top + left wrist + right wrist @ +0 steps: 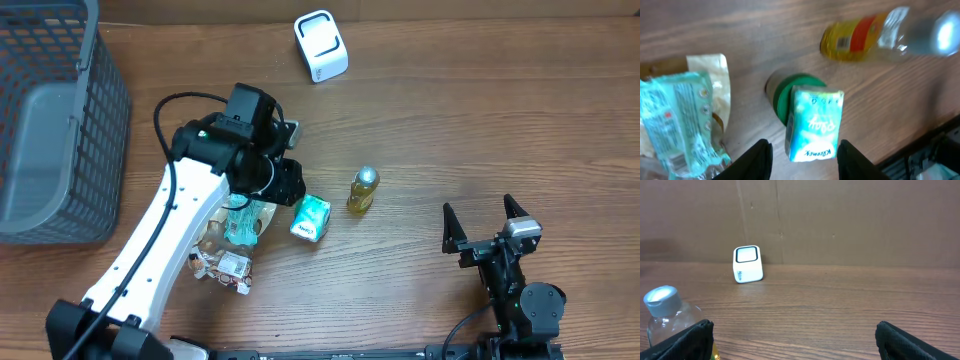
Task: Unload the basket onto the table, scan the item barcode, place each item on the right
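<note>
Low in the left wrist view, the left gripper (806, 154) stands with fingers spread either side of the green tissue pack (814, 122), table (715, 30) showing beside one; no pinch yet. The pack's long axis runs up the frame, away from them. Well apart at lower right, the right gripper (478, 208) waits, jaws wide. Upper left, the grey basket (103, 130) looks empty.

Wooden table (840, 305), brown back wall (850, 220).
Small white rounded box (747, 264) stands back left; clear grey-capped bottle (662, 312) near left, right gripper (795, 341) jaws wide.
</note>
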